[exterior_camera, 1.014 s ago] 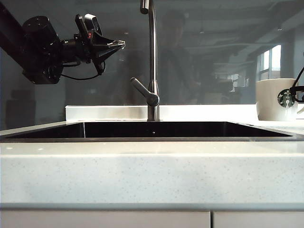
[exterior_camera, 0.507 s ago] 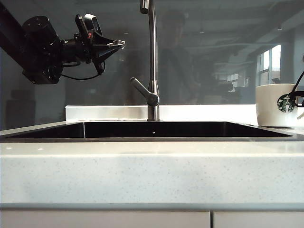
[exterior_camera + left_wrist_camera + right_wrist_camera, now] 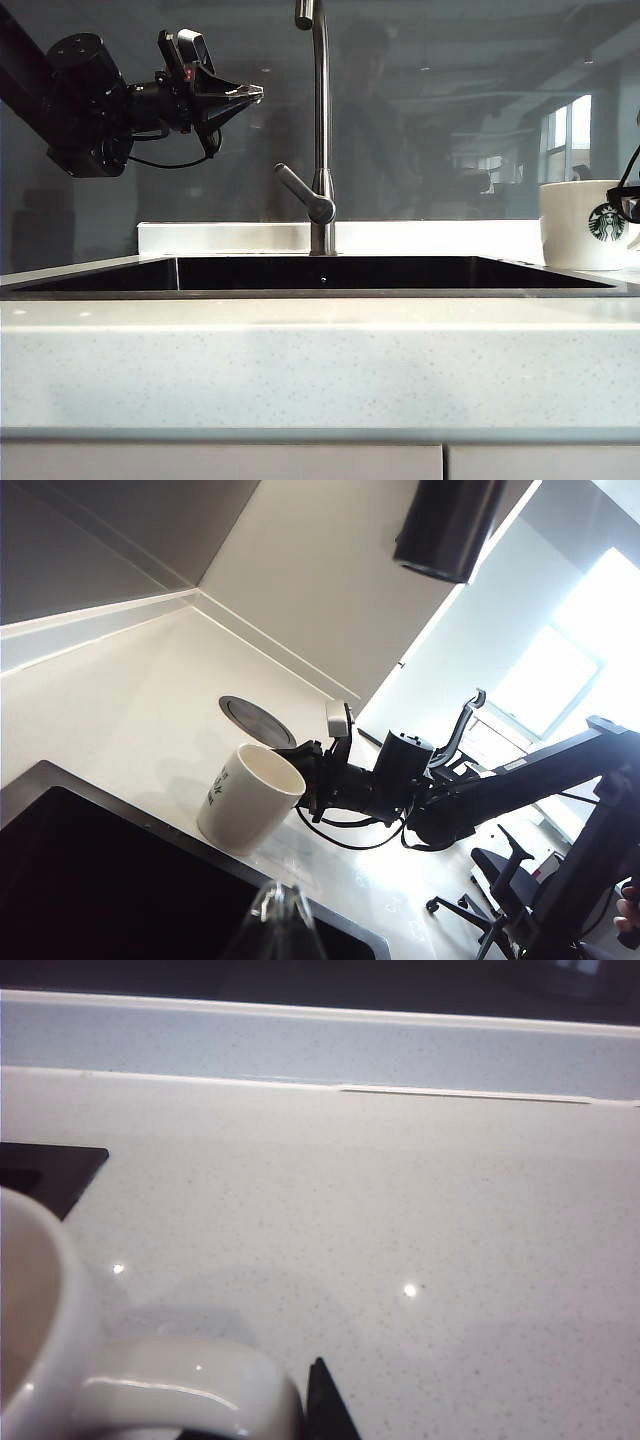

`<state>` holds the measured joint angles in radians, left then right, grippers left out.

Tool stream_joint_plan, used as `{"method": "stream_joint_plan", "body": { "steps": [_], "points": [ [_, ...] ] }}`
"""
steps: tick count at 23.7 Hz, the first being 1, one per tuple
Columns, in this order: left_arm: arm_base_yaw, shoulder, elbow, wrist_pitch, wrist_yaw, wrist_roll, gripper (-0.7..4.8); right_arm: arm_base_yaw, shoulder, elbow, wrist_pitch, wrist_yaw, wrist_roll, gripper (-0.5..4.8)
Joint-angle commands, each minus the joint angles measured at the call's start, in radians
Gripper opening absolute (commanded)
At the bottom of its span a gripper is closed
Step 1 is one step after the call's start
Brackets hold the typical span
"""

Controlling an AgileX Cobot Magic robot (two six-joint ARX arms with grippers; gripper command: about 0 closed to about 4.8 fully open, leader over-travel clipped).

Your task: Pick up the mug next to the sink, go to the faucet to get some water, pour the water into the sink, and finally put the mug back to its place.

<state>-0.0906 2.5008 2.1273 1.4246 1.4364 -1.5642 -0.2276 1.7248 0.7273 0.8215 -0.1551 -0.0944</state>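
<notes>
At the right edge of the exterior frame, the mug (image 3: pixel 588 225) stands on the countertop (image 3: pixel 320 360) beside the sink (image 3: pixel 320 274), the right gripper (image 3: pixel 308 778) at its handle, grip unclear. Upper left, the left gripper (image 3: pixel 250 93) hangs shut, empty.

Behind the left gripper (image 3: pixel 255 93), which hangs high in the air, a dark glossy wall panel (image 3: pixel 450 120) mirrors a ceiling and a bright window (image 3: pixel 570 130). Well below it a pale speckled countertop (image 3: pixel 320 370) runs across, with a low white upstand (image 3: pixel 220 237) at the back and cabinet fronts (image 3: pixel 220 462) beneath. Just beyond the right gripper (image 3: pixel 305 770) a round metal disc (image 3: pixel 257 720) sits flush in the stone. Farther behind it stand an office chair (image 3: pixel 460 730), a white wall and sunlit windows (image 3: pixel 560 680).
</notes>
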Motion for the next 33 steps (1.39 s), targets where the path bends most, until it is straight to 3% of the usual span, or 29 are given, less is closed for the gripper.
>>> {"method": "stream_joint_plan", "body": {
  "steps": [1, 11, 17, 22, 27, 29, 30, 31, 32, 33],
  "points": [
    [0.002, -0.007, 0.005, 0.029, 0.001, 0.0, -0.03, 0.002, -0.009, 0.005, 0.024, 0.0, 0.005, 0.86],
    [0.002, -0.007, 0.005, 0.029, 0.008, -0.008, -0.03, -0.004, -0.05, -0.003, -0.065, 0.007, 0.004, 1.18],
    [0.002, -0.007, 0.005, 0.029, 0.008, -0.007, -0.03, -0.004, -0.126, -0.006, -0.19, 0.026, 0.004, 1.23],
    [0.002, -0.007, 0.005, 0.029, 0.009, -0.007, -0.03, -0.004, -0.183, -0.006, -0.281, 0.027, 0.004, 1.59],
    [0.002, -0.007, 0.005, 0.029, 0.015, -0.018, -0.03, -0.004, -0.263, -0.007, -0.414, 0.025, 0.004, 1.58],
    [0.002, -0.006, 0.003, 0.029, 0.004, -0.07, -0.03, -0.001, -0.35, -0.007, -0.536, -0.011, 0.005, 1.57],
    [0.002, -0.006, 0.003, 0.028, -0.001, -0.092, -0.03, 0.0, -0.372, -0.007, -0.559, -0.019, 0.005, 1.53],
    [0.002, -0.007, 0.004, 0.028, -0.012, -0.171, -0.03, 0.003, -0.431, -0.007, -0.616, -0.043, 0.005, 1.04],
    [0.002, -0.01, 0.004, 0.028, -0.006, -0.245, -0.04, 0.003, -0.491, -0.007, -0.664, -0.079, 0.005, 0.19],
    [0.0, -0.015, 0.004, 0.028, 0.009, -0.279, -0.04, 0.003, -0.527, -0.007, -0.69, -0.092, 0.006, -0.09]
  ]
}}
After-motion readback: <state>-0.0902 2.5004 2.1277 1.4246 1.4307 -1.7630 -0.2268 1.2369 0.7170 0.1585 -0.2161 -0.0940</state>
